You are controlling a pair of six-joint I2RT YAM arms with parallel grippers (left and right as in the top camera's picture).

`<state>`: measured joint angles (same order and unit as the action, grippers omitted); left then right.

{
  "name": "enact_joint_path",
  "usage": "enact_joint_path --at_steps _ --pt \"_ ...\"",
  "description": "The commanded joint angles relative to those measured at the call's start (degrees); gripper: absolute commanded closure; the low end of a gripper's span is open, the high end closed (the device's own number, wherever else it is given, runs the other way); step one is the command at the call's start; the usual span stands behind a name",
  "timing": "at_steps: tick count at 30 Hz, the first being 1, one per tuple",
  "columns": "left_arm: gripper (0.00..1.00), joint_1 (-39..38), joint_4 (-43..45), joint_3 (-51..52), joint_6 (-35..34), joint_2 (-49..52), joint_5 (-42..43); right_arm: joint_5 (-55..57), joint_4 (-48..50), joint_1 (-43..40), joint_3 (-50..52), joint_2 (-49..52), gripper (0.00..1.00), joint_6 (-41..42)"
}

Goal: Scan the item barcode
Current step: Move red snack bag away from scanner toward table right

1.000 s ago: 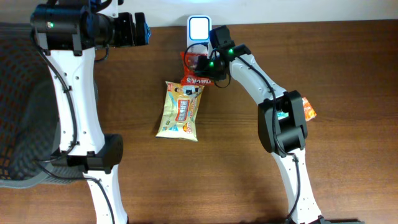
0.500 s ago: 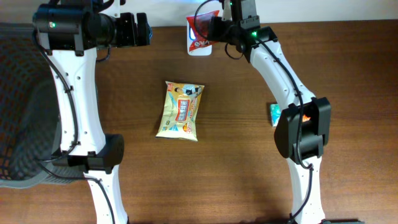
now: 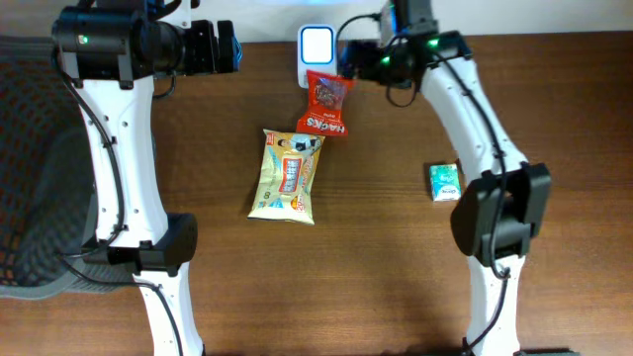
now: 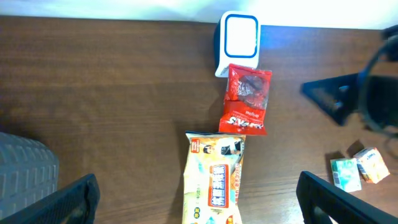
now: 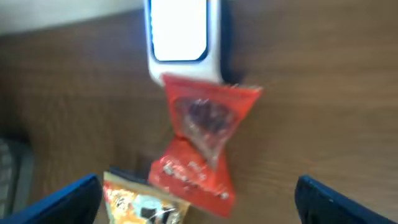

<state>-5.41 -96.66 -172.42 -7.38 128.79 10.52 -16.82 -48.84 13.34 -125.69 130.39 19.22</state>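
On my feed the red crinkly foil snack packet lies flat by the far edge of the brown wooden table. Its top touches the white glowing-screen scanner, and its bottom meets the yellow plastic snack bag. Right gripper hangs over it, jaws wide, holding nothing. Left gripper gapes empty too.
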Motion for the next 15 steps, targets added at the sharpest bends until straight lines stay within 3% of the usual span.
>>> enact_joint_path --at_steps 1,4,6,7,8,12,15 --pt "0.01 -0.22 -0.04 -0.68 -0.33 -0.94 0.39 -0.63 2.91 3.04 0.39 6.62 0.01 -0.33" --pt "0.01 -0.22 -0.04 -0.68 -0.33 -0.94 0.39 -0.04 6.58 3.52 0.42 12.41 0.01 1.38" --pt "0.01 -0.22 -0.04 -0.68 -0.33 -0.94 0.39 -0.09 7.76 3.56 0.44 15.39 0.13 2.10" --pt "0.01 -0.22 -0.04 -0.68 -0.33 -0.94 0.39 0.87 7.61 3.56 0.44 16.15 0.74 2.05" --pt "0.01 -0.22 -0.04 -0.68 -0.33 -0.94 0.39 3.15 6.12 3.23 0.42 16.09 0.96 2.25" --pt "0.01 -0.22 -0.07 -0.68 -0.33 -0.94 0.39 3.78 -1.68 -1.11 0.31 11.56 0.96 2.21" --pt "0.01 -0.17 -0.04 -0.68 -0.33 -0.94 0.39 3.82 -5.64 -6.40 0.31 2.84 0.96 2.19"
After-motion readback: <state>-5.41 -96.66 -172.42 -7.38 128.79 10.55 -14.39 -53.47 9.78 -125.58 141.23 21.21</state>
